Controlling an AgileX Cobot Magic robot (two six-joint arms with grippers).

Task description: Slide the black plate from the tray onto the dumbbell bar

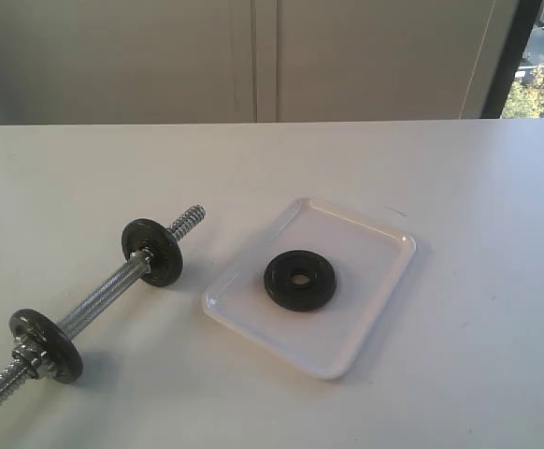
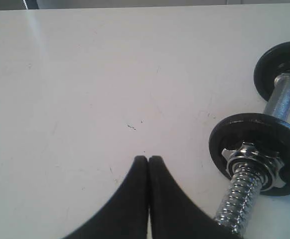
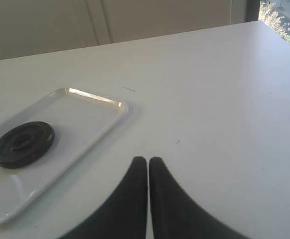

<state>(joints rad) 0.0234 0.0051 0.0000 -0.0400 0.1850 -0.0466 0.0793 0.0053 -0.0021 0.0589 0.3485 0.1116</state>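
The black plate [image 1: 299, 280] [image 3: 23, 144] lies flat in the white tray [image 1: 365, 243] [image 3: 92, 112] near the table's middle. To its left the chrome dumbbell bar [image 1: 99, 302] [image 2: 244, 196] lies diagonally on the table, carrying two duller discs [image 1: 152, 252] [image 1: 46, 345] [image 2: 257, 149] held by chrome collars. Neither gripper shows in the exterior view. My left gripper [image 2: 148, 159] is shut and empty over bare table beside the bar's threaded end. My right gripper [image 3: 148, 160] is shut and empty over bare table, apart from the tray.
The white table [image 1: 459, 178] runs back to a beige wall. A window strip [image 1: 543, 84] shows at the far right. Table edge lies behind the tray in the right wrist view.
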